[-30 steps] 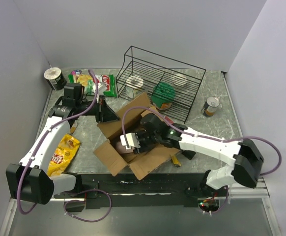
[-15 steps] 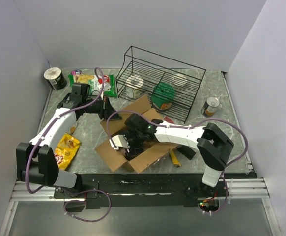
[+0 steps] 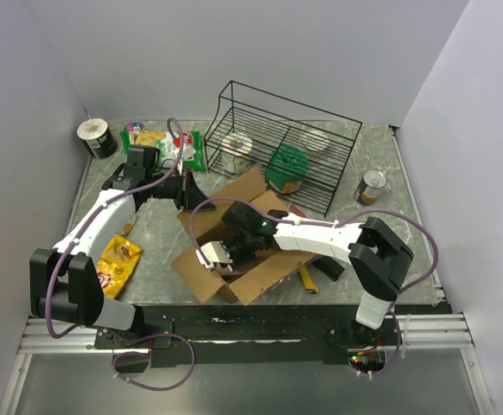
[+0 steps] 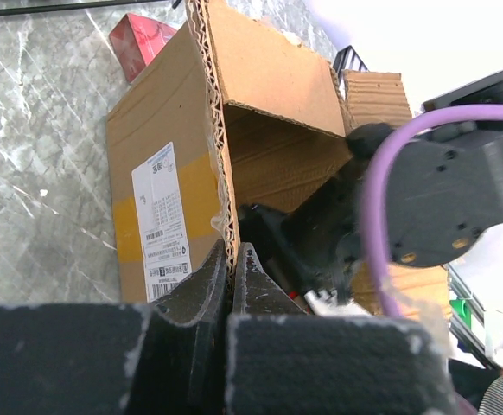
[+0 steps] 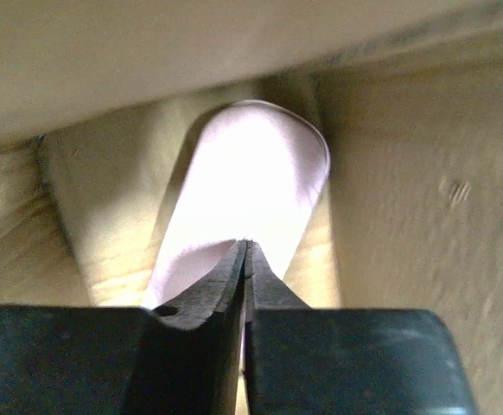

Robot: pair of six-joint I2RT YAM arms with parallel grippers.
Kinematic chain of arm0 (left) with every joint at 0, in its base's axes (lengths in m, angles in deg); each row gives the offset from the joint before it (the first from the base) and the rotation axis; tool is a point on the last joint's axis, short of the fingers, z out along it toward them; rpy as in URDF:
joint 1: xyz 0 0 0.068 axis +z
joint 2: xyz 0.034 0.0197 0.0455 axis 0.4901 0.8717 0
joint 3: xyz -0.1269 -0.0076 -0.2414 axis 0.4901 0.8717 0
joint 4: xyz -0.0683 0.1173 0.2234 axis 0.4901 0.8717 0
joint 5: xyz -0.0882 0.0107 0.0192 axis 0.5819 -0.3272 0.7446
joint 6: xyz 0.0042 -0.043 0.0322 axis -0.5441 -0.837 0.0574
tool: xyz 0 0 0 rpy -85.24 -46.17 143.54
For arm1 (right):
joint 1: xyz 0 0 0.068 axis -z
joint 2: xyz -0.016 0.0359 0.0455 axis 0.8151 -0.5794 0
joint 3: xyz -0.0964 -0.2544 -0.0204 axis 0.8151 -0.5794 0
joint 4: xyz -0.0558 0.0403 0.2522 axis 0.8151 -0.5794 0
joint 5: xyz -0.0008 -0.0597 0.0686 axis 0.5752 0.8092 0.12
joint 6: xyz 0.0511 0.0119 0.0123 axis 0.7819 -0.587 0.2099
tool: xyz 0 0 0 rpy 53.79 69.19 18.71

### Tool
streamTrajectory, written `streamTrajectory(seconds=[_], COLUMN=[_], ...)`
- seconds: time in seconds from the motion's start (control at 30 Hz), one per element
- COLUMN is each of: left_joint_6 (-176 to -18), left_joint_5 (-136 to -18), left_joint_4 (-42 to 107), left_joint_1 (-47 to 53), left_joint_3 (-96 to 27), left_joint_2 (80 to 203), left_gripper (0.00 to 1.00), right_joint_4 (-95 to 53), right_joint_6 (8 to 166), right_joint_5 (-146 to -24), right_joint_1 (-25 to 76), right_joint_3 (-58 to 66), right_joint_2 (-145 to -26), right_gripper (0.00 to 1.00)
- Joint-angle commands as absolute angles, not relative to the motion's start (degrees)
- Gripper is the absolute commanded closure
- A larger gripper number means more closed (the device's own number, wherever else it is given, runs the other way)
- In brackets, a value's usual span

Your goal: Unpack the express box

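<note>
Our brown corrugated cardboard express box (image 3: 238, 188) sits in the middle of the grey marbled table (image 3: 152, 238), flaps splayed. Our left gripper (image 4: 232, 259) is pinched tight on a flap's corrugated edge. Our right gripper (image 5: 246, 251), deep inside the box, has its jaws pressed together against a pale rounded item (image 5: 251, 173); we cannot tell whether it grips anything. If it caught nothing, we lift out empty; a hard pull could tear the flap.

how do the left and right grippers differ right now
The left gripper pinches the express box by a flap's edge, from outside; the right gripper is down inside the box. The left has cardboard between its fingers; the right's fingers meet at a pale object, a grip on it unclear. Both are shut.
</note>
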State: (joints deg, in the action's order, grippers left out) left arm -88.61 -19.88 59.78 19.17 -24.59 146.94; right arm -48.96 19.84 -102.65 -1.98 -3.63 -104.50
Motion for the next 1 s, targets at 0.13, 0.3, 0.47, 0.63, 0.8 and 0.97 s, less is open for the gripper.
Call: streamTrajectory(seconds=[0.13,0.3,0.47,0.63,0.8,0.97], left_joint_6=[-87.08,-87.17,-84.09,-88.74,-96.12,-97.97], left_joint_5=[-23.62,-24.59,-25.12,-23.37,-18.8,-19.85], left_joint_4=[58.23,59.11,61.58,56.22,51.74,50.77], left_joint_1=[18.98,18.98,18.98,18.98,18.45,17.74], left_joint_3=[-24.71,-26.73,-28.84,-28.67,-24.81,-18.84], left_joint_2=[143.8,143.1,142.31,138.09,136.15,134.83], left_gripper=[0.99,0.99,0.99,0.99,0.99,0.99], right_joint_4=[-56.6,-64.8,-67.36,-61.66,-57.1,-45.76], right_joint_6=[29.19,34.47,35.7,37.46,36.24,33.59], right_joint_5=[-102.91,-108.38,-105.75,-104.25,-104.68,-99.69], right_joint_1=[0.62,3.18,3.35,3.27,2.13,-2.09], right_joint_3=[5.29,16.99,17.54,8.05,-0.13,-10.33], right_joint_2=[-90.92,-86.26,-82.66,-81.95,-87.48,-89.15], right_gripper=[1.0,1.0,1.0,0.74,0.44,0.38])
